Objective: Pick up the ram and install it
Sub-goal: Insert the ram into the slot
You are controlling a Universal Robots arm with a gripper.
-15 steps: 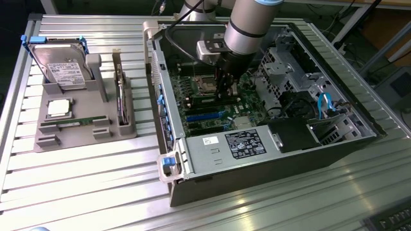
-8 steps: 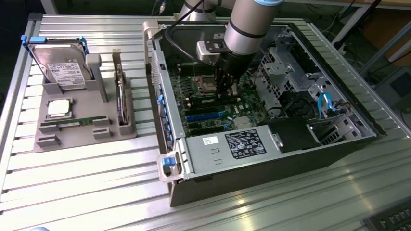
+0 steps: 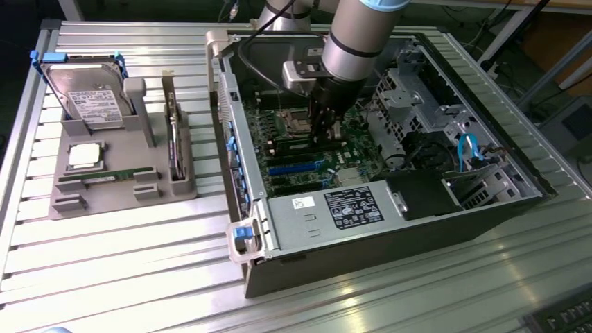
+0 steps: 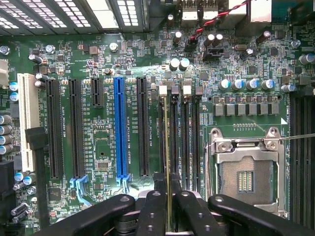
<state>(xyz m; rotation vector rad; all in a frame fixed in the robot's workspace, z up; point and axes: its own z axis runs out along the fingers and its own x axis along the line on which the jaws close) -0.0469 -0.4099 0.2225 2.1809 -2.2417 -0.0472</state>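
The tool (image 4: 169, 216) is sitting closest to the wrist camera. Its dark fingers (image 4: 151, 211) are standing narrow and gripping the ram (image 4: 167, 142), which is showing edge-on as a thin line between them. The ram is standing upright along one of the black memory slots (image 4: 183, 132), the one lying nearest the long expansion slots. Whether it is sitting fully down in that slot I cannot tell. To one side of it the blue slot (image 4: 119, 128) is running parallel, and to the other the open socket (image 4: 244, 174) is lying bare on the green board (image 4: 64, 59).

In the exterior view, the arm (image 3: 361, 35) is reaching down into the open case (image 3: 370, 263), which is lying on its side on the counter (image 3: 120, 277). The tool is hanging just above the board, beside the socket. Off to the exterior view's left, well apart from the case, a grey tray (image 3: 102, 205) is resting on the counter. It is carrying a second stick (image 3: 97, 178) standing on its edge, a square processor (image 3: 85, 154) behind that, and a drive (image 3: 88, 97) at the far end.
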